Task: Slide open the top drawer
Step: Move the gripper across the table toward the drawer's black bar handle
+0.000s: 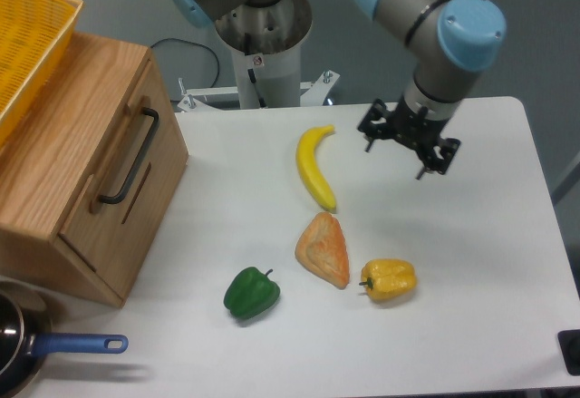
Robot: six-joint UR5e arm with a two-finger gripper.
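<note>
- We see the top drawer (136, 158) in light oak with a black bar handle (130, 156).
- We see a yellow mesh basket (27, 40).
- The banana (314, 168) and one pepper (389, 279) are yellow; the other pepper (251, 294) is green.
- The pastry (323, 249) is orange-brown.
- The pan's handle (77, 344) is blue.
- The gripper (397, 158) is black, on a grey arm (426, 8) with light-blue caps.
- The table (471, 262) is white.
</note>
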